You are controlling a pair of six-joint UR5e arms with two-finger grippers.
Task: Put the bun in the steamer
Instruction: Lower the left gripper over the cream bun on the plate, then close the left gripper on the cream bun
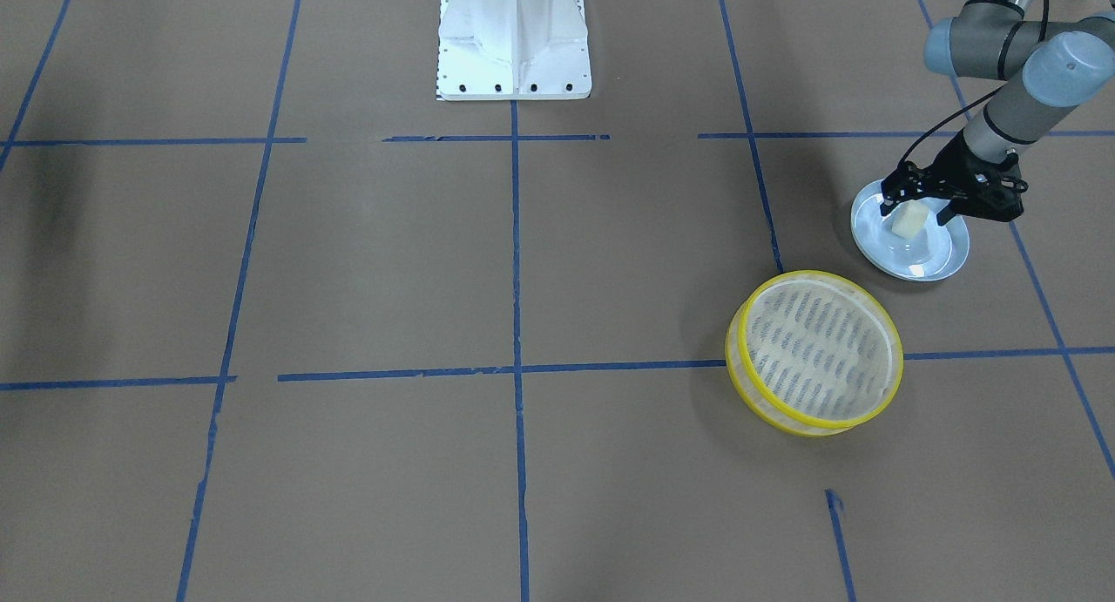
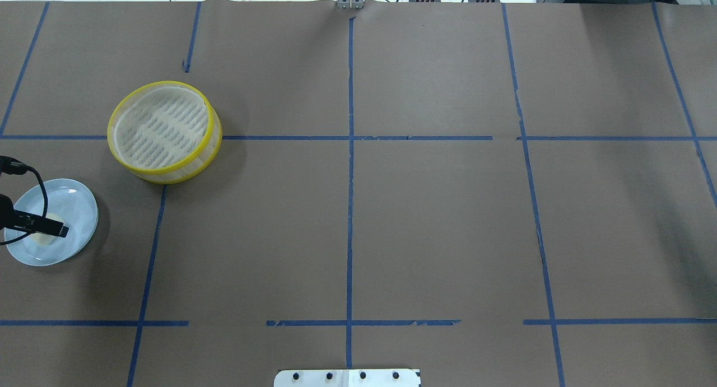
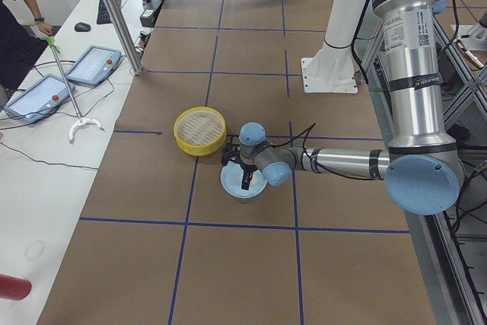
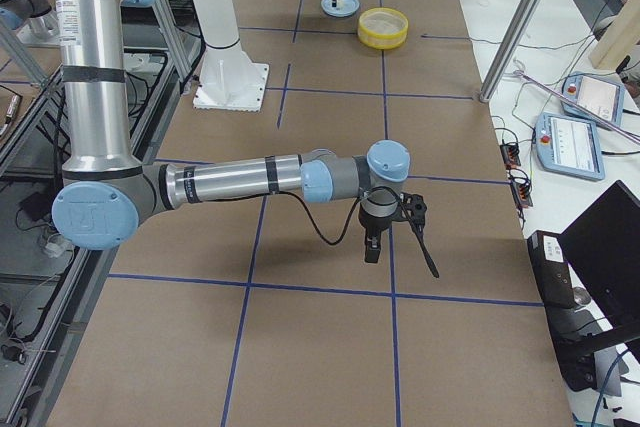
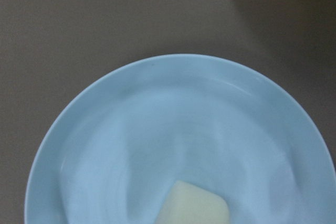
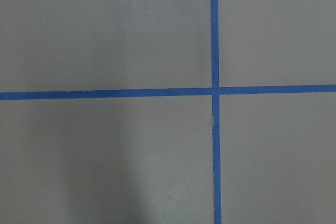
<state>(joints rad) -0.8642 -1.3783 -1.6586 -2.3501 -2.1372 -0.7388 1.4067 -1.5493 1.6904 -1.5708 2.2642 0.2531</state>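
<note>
The cream-white bun (image 1: 906,221) lies on a pale blue plate (image 1: 923,258) near the table's left end. My left gripper (image 1: 915,212) is open and low over the plate, with one finger on each side of the bun. The left wrist view shows the bun (image 5: 194,205) at the bottom edge and the plate (image 5: 157,119) filling the view. The steamer (image 1: 814,349), with yellow rims and a slatted floor, stands empty beside the plate and apart from it (image 2: 163,130). My right gripper (image 4: 395,232) shows in the exterior right view and at the top edge of the left view, low over bare table far from both. I cannot tell whether it is open or shut.
The white robot base (image 1: 514,40) stands at the table's robot side. The brown table (image 2: 437,219) carries a grid of blue tape lines. Control tablets (image 3: 91,62) and an operator (image 3: 19,36) are beyond the far edge.
</note>
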